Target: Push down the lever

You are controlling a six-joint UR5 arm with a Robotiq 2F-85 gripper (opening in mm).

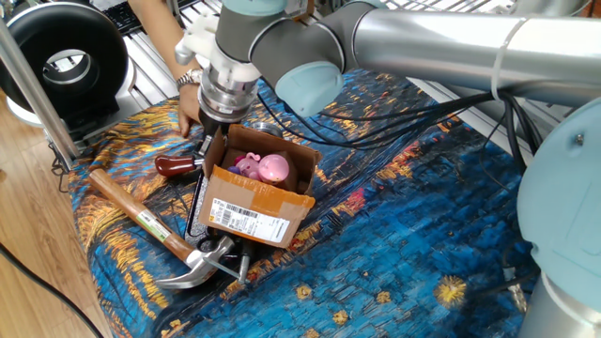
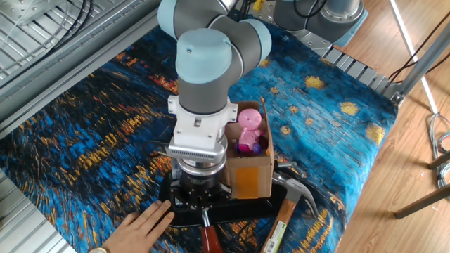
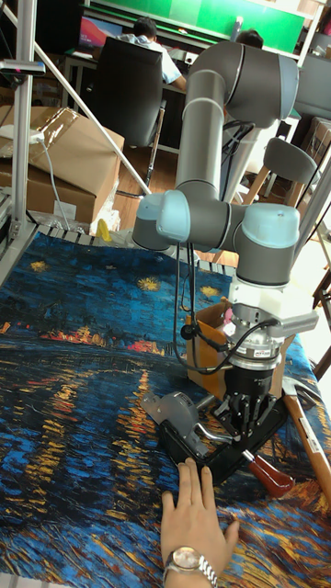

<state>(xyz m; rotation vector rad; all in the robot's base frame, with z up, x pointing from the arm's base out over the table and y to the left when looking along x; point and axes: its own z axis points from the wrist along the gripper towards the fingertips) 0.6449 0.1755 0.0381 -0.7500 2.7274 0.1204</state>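
The lever is a slim metal bar (image 3: pixel 241 452) ending in a glossy dark-red sleeve (image 1: pixel 176 166) (image 2: pixel 209 239) (image 3: pixel 271 476). It sticks out from a black base (image 2: pixel 246 209) (image 3: pixel 184 430) beside the cardboard box. My gripper (image 1: pixel 208 143) (image 2: pixel 202 205) (image 3: pixel 241 424) points down at a slight tilt onto the bar just inside the sleeve. Its fingers are drawn together and rest on the metal. The contact point is partly hidden by the wrist in both fixed views.
A person's hand (image 2: pixel 140 225) (image 3: pixel 198 524) lies flat on the cloth by the base, close to the gripper. A wooden-handled claw hammer (image 1: pixel 150 223) (image 2: pixel 281 219) lies beside the open cardboard box (image 1: pixel 258 195) (image 2: pixel 249 165), which holds a pink toy (image 1: pixel 272 168).
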